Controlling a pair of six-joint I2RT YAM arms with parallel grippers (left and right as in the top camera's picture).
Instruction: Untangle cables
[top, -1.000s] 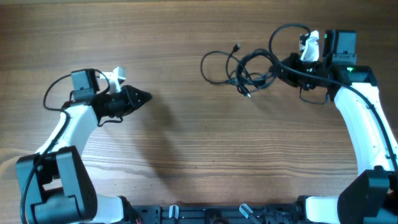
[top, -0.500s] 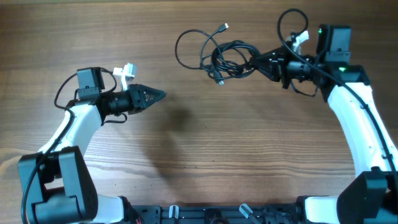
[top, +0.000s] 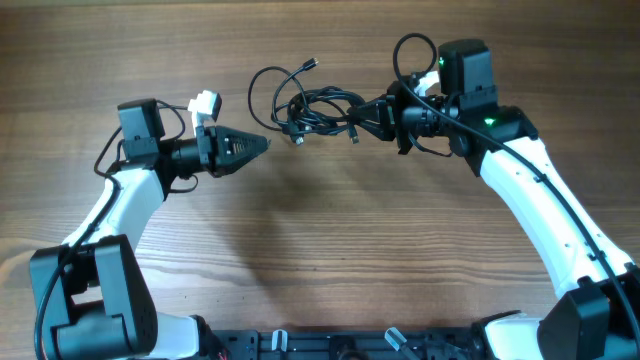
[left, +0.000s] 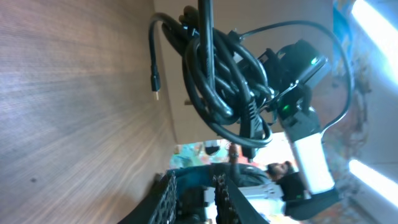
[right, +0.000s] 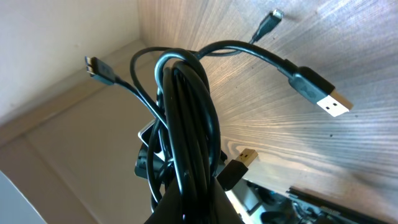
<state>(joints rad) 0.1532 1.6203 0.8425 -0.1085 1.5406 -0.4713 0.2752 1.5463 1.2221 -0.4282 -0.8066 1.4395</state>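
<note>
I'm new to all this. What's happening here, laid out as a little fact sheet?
Surface: wooden table
Cables: one tangled black cable bundle, several plug ends loose
Right gripper: shut on the cable bundle
Left gripper: empty, pointing at the bundle and just short of it; partly open
Clearest plug: USB-A plug

Wood-grain table (top: 320, 250), pale wall (right: 62, 37) beyond

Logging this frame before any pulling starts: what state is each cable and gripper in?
cables: tangled in one bundle, plug ends sticking out loose
right gripper: shut on the cables
left gripper: holding nothing, pointed at the bundle; partly open
</note>
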